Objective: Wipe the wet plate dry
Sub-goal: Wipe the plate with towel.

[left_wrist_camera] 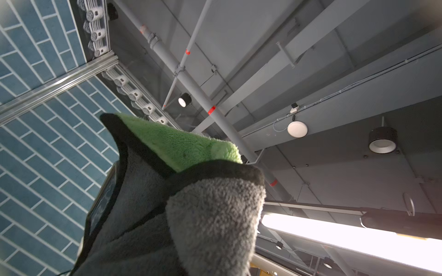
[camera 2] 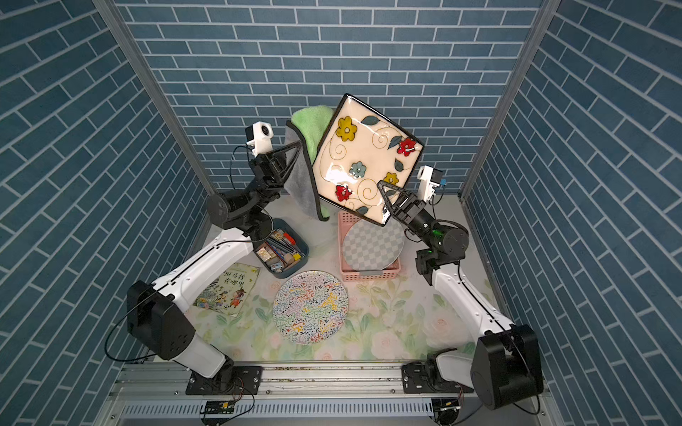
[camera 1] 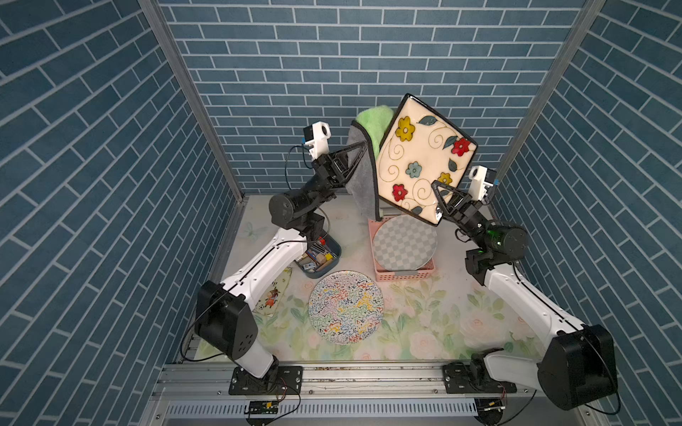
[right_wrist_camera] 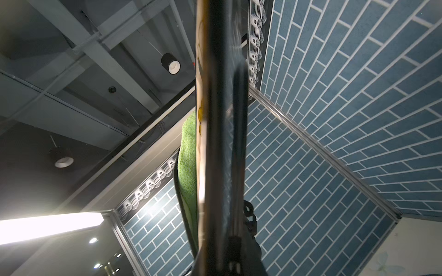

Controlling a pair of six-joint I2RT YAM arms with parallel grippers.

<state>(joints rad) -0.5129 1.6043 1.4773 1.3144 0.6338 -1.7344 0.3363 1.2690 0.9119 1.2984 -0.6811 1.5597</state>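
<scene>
Clamping plate (camera 1: 424, 155) rim, right pincer (camera 1: 437, 187), left pincer (camera 1: 363, 147) pinching cloth (camera 1: 361, 180)

Only one piece of text can be read. In a top view, a picture book (camera 2: 228, 291) has two lines of large dark Chinese characters on its cover. They appear to read 斑马线 above 在哪里 (slanted and small, so not certain). Finer print on the cover is too small to make out.

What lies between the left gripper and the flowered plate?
Only the wiping cloth, held by the left gripper beside the plate; both top views show it.
</scene>
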